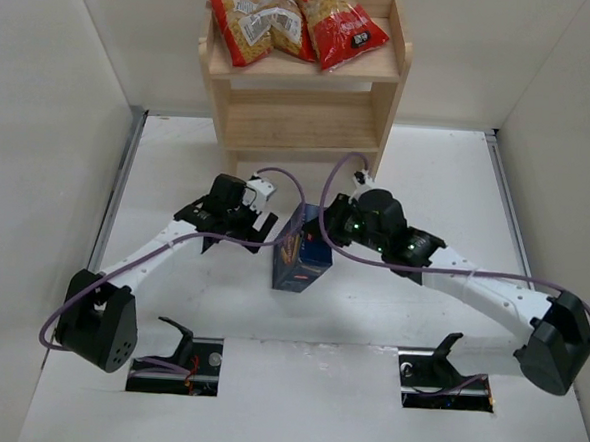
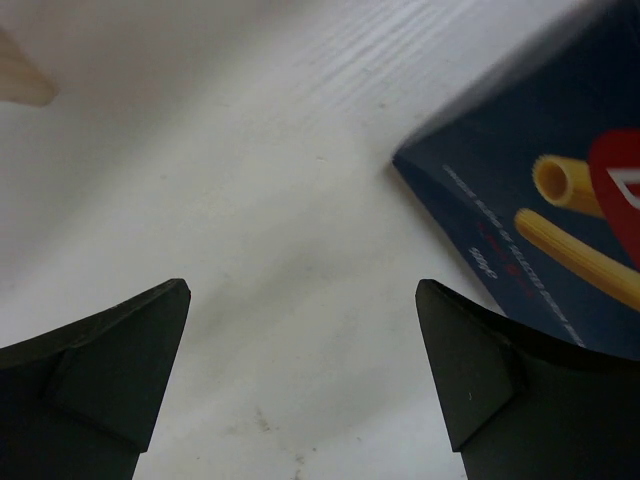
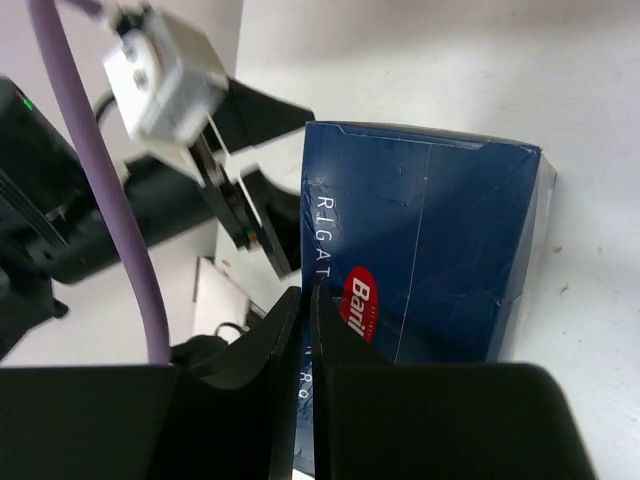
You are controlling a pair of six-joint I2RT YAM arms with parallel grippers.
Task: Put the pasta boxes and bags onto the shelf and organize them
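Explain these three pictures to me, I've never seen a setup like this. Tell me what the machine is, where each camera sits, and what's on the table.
These are two robot arms bolted at the near edge of a white table. The wide picture looks down from above and behind them. The other two come from cameras on each wrist, so each shows its own claw's fingers.

At the far side stands a wooden shelf, with three red pasta bags already on its top tier.

Between the arms stands a dark blue pasta box on the table. The left claw is open beside it, holding nothing. The right claw has its fingers together, close against the box; it doesn't seem to hold the box.
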